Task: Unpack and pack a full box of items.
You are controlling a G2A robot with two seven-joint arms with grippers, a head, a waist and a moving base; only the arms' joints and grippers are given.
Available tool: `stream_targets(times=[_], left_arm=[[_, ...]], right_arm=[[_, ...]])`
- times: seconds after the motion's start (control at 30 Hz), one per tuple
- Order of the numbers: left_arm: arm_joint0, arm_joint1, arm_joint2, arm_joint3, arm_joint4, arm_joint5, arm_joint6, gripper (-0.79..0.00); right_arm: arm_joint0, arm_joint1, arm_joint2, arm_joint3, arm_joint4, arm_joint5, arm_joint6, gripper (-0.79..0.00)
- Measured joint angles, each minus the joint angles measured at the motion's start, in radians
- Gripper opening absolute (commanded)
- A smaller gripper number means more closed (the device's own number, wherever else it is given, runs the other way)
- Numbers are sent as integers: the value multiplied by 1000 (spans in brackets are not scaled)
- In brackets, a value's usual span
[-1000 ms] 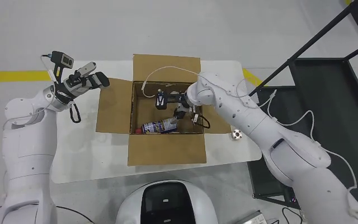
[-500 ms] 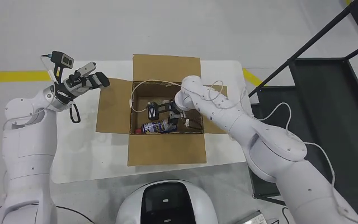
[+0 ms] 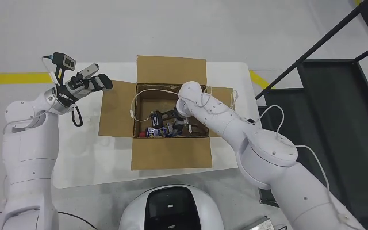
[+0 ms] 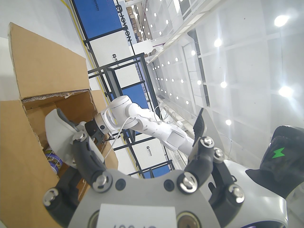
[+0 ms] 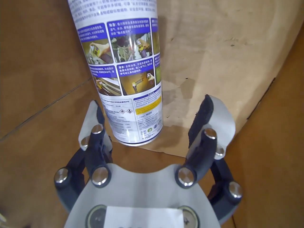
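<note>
Box (image 3: 171,152): cardboard, standing on the worktop (image 3: 86,155); open side up, flaps folded outward.
Can (image 3: 160,131): a spray can with a white and blue label, lying on its side on the box floor, close to the wall nearest the robot; in the right wrist view the can (image 5: 123,72) has its flat base end turned towards the camera.
Right claw (image 3: 167,119): down inside the box, just over the can; seen from its own wrist, the right claw (image 5: 152,107) is spread wide and grips nothing. The can's base end sits between the two fingers, nearer one than the other; whether that finger touches the can I cannot tell.
Left claw (image 3: 103,82): held out to the left of the box, beside the left flap and well apart from the can; in its own wrist view the left claw (image 4: 128,119) has its fingers apart and is empty.
Cable (image 3: 137,102): thin and white, looping from the right arm over the box's far left corner.
</note>
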Motion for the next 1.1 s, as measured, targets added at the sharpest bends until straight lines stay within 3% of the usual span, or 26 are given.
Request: stream_targets(times=[0.1, 0.33, 0.77, 0.8, 0.83, 0.87, 1.1], left_arm=[[0, 0, 0, 0, 0, 0, 0, 0], [0, 0, 0, 0, 0, 0, 0, 0], [0, 0, 0, 0, 0, 0, 0, 0], [0, 0, 0, 0, 0, 0, 0, 0], [0, 0, 0, 0, 0, 0, 0, 0], [0, 0, 0, 0, 0, 0, 0, 0], [0, 0, 0, 0, 0, 0, 0, 0]], right_arm=[[1, -18, -5, 36, -12, -6, -8, -785], [10, -39, -7, 108, -37, -17, -38, -785], [38, -21, 8, 204, -55, -41, -20, -785], [36, -20, 8, 207, -57, -41, -7, -668], [33, -19, 8, 209, -56, -41, 3, -409], [31, -18, 12, 213, -50, -40, 15, 0], [24, -17, 35, 175, -9, -26, 40, 0]])
